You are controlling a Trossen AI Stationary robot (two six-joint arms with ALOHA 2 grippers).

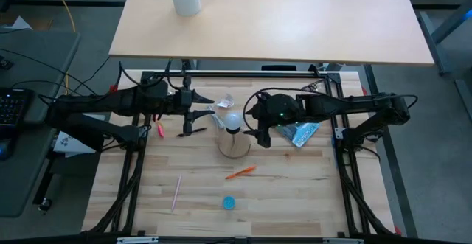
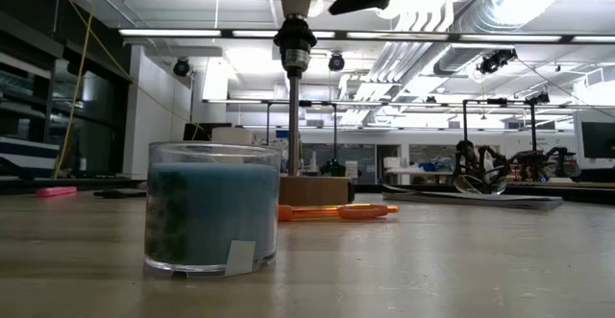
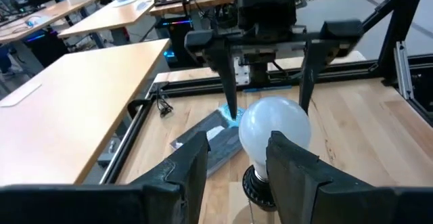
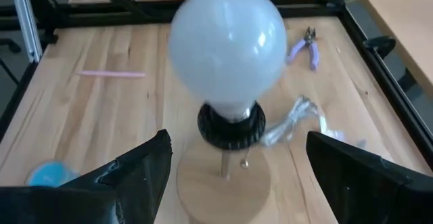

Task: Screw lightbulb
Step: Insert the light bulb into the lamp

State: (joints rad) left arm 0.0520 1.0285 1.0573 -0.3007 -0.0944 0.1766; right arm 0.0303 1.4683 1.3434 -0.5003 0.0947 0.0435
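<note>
While the lightbulb [image 4: 226,45] sits in its socket [image 4: 230,126] on the round wooden stand [image 1: 234,147], our right hand [image 4: 237,170] waits wide around it, and our left hand [image 3: 237,160], half open, stays near without touching, so we can turn it.

**Even overhead light, one washed-out ceiling**

The high view is evenly and softly lit; the wooden desk [image 1: 280,192] shows only faint, short shadows under the arms. In the low view, long ceiling light strips [image 2: 384,35] glare brightly and bleach the top of the picture, while the blue jar [image 2: 211,207] close to the lens looks slightly soft and the room behind stays fairly clear. In the left wrist view the lightbulb [image 3: 274,132] glows white with little surface detail, and the near fingers [image 3: 183,173] are dark and blurred. In the right wrist view the bulb carries small window-like highlights; the dark foreground fingers [image 4: 135,173] are out of focus.
</note>
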